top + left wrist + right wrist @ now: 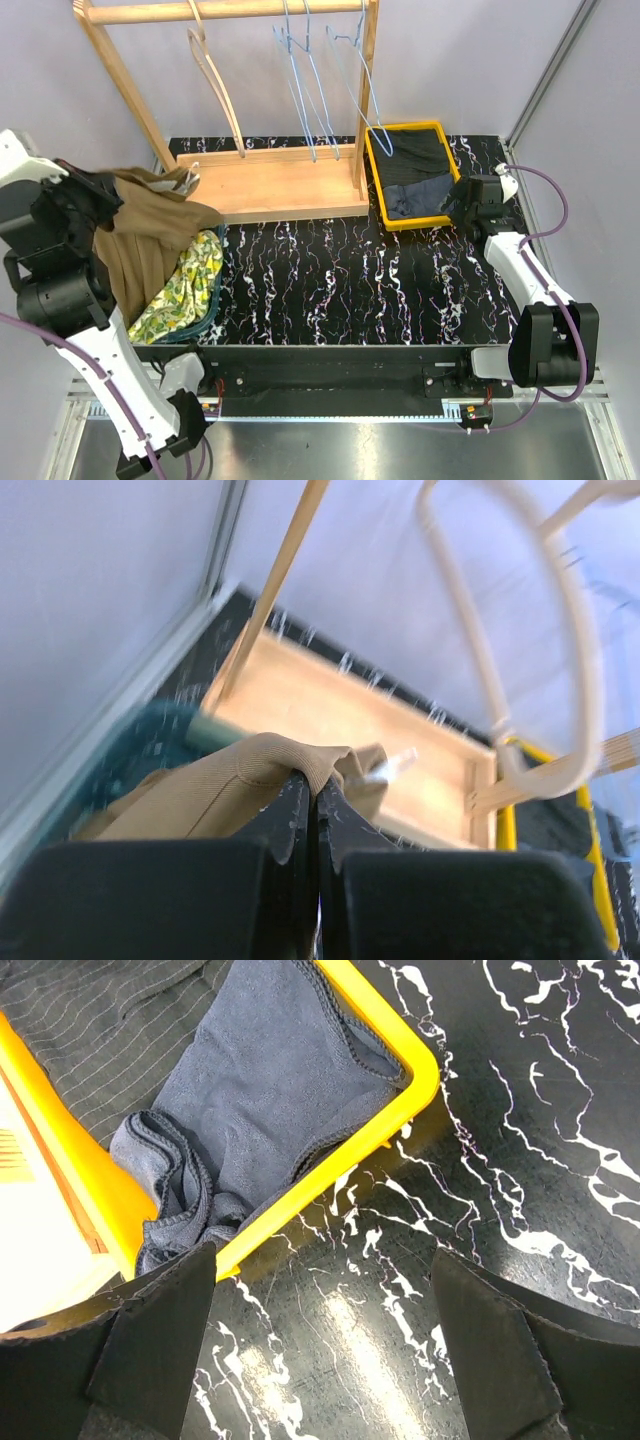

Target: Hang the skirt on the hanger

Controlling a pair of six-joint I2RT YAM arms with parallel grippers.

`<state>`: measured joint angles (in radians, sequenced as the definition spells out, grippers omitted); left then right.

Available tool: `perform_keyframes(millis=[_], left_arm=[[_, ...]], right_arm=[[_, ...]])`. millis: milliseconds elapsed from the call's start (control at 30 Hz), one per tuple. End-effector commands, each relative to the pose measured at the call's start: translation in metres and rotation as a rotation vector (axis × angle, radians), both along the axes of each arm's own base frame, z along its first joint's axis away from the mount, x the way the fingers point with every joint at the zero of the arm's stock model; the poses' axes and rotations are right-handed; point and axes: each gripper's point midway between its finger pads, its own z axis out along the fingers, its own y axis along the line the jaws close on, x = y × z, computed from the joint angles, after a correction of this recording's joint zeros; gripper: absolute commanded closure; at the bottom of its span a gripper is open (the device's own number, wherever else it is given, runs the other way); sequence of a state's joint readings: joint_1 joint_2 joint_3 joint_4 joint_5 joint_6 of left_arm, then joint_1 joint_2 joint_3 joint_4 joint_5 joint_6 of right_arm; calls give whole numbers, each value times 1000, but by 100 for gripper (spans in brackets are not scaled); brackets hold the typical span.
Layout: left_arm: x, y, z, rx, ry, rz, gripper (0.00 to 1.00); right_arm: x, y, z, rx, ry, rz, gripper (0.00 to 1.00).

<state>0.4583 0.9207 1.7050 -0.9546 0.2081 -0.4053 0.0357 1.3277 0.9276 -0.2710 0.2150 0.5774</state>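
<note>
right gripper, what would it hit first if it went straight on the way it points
Most likely the black white-veined tabletop, just short of the yellow plastic tray's corner; the open right gripper frames bare table, though depth is unclear.

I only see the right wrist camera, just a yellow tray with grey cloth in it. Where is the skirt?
Observer: The brown fabric skirt is over on the left, pinched in the shut left gripper.
Operator: Is there a hanger for it?
Observer: Yes, a pale wooden hanger hangs bare on the wooden rack.
Operator: Is anything under the skirt?
Observer: A green-and-yellow patterned cloth lies beneath it.
</note>
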Motion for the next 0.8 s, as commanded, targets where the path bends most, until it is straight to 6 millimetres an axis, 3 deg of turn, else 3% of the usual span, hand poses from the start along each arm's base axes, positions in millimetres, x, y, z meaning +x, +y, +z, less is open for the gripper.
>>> perform_keyframes(millis=[0, 167, 233, 333, 567, 600, 633, 667, 767], left_arm=[[-7, -14, 99, 159, -271, -62, 100], [-9, -30, 136, 165, -362, -138, 100], [-19, -51, 156, 181, -418, -225, 100], [-32, -75, 167, 189, -459, -328, 100], [-50, -129, 146, 193, -455, -657, 100], [-44, -135, 128, 127, -417, -737, 100], [-57, -147, 136, 132, -472, -784, 100], [-53, -150, 124, 99, -449, -839, 100], [-59, -159, 124, 75, -465, -903, 100]], right_arm=[[10, 6, 18, 30, -44, 17, 5], [12, 6, 26, 35, -58, 18, 6], [12, 6, 31, 32, -68, 19, 6], [12, 4, 40, 23, -85, 11, 6], [9, 5, 52, 18, -102, 27, 4], [8, 6, 56, 11, -101, 40, 2], [7, 8, 60, 9, -103, 64, 1], [6, 8, 64, -6, -100, 79, 0], [4, 13, 83, -16, -112, 122, 0]])
